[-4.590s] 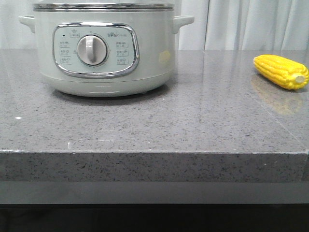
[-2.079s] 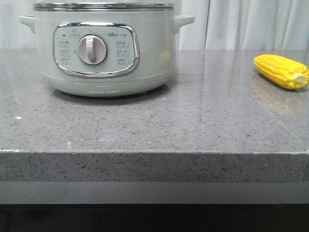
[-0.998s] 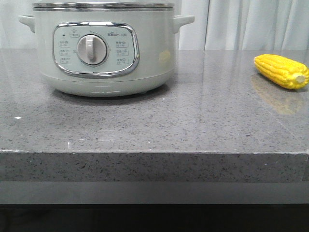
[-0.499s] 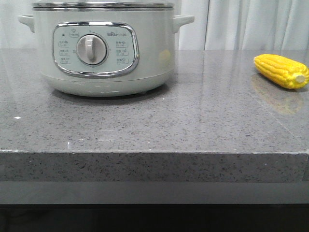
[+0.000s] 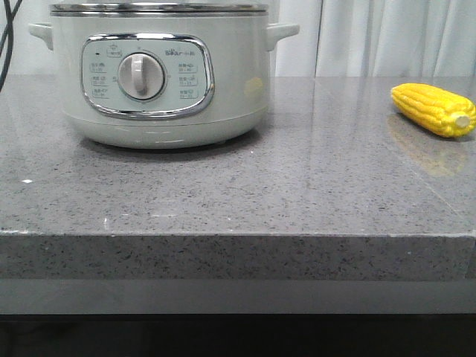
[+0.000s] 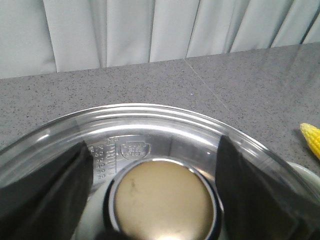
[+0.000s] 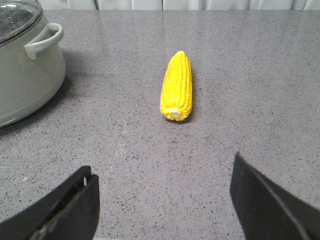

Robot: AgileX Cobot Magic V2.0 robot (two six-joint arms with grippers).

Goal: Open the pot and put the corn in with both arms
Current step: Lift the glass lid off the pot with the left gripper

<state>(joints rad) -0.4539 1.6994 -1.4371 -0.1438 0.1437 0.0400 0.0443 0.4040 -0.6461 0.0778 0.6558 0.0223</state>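
Note:
The pale grey-green pot stands at the back left of the grey stone counter, its glass lid on. My left gripper is open just above the lid, one dark finger on each side of the round brass-coloured lid knob, not closed on it. The yellow corn lies at the right of the counter. My right gripper is open and empty over bare counter, short of the corn, whose stub end faces it. Neither gripper shows in the front view.
The counter's front edge runs across the front view. White curtains hang behind. A black cable hangs at the top left beside the pot. The pot's side handle shows in the right wrist view.
A black cable has come into the top left corner of the front view. The pot and the corn have not moved.

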